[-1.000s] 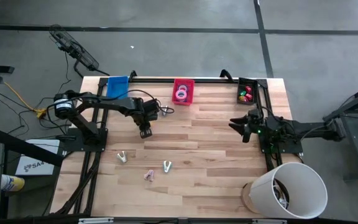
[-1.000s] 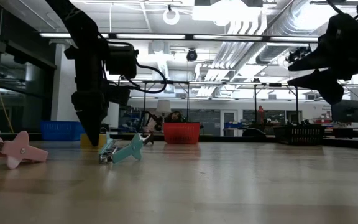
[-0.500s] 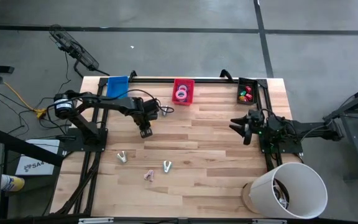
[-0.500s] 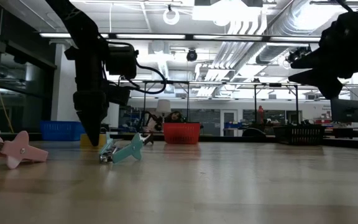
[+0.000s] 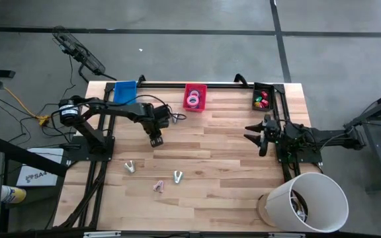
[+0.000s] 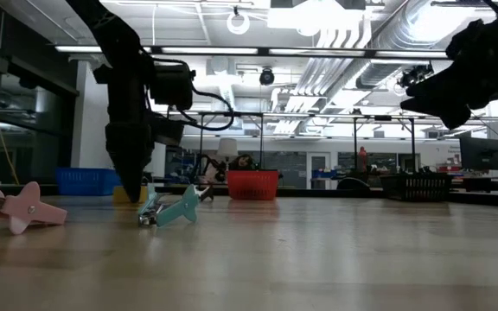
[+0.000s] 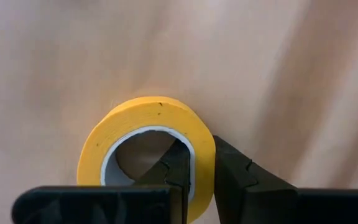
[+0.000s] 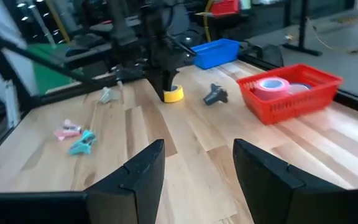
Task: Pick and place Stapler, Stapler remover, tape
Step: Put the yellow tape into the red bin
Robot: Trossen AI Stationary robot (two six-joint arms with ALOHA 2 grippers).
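Tape lies at two places on the wooden tabletop (image 5: 230, 152): pink and blue rolls in the red basket (image 5: 195, 97) at the far edge, and a yellow roll (image 7: 146, 149) left of centre, its wall pinched by the left gripper's (image 7: 199, 177) fingers. Right gripper (image 8: 194, 171) hovers on the right, fingers spread, empty.

Blue bin (image 5: 124, 92), red basket (image 5: 195, 88), white bucket (image 5: 316, 201), tbl edges.

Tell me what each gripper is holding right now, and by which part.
The left gripper is shut on the yellow tape roll, pinching its wall, one finger inside the open centre, one outside. The right gripper is open and holds nothing.
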